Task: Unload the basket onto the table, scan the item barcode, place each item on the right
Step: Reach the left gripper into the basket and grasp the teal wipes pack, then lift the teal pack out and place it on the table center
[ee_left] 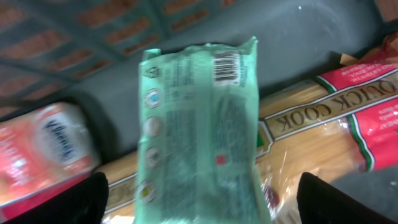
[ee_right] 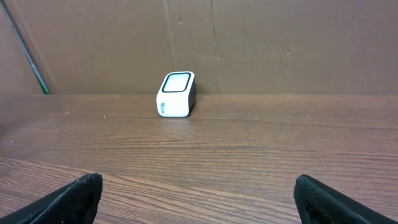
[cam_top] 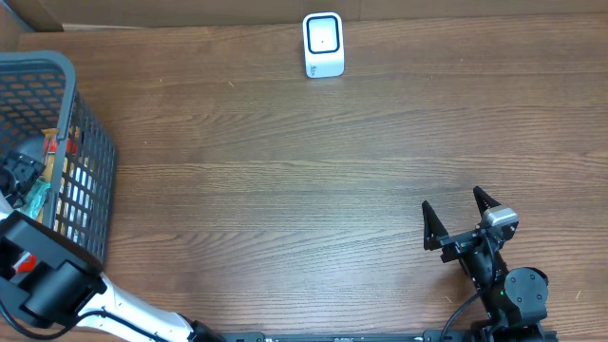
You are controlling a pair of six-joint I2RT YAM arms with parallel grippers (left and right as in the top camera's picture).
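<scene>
Crinkly green plastic packet atop cellophane-wrapped spaghetti, inside grey mesh basket

Dark mesh basket standing at the left edge of the wooden table; spaghetti pack and red pouch lying inside; cardboard panels rising behind.

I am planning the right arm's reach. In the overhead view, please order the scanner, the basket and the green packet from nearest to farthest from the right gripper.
1. Scanner, at the back, nearest the right gripper.
2. Basket, at the far left.
3. Green packet, inside the basket.
</scene>
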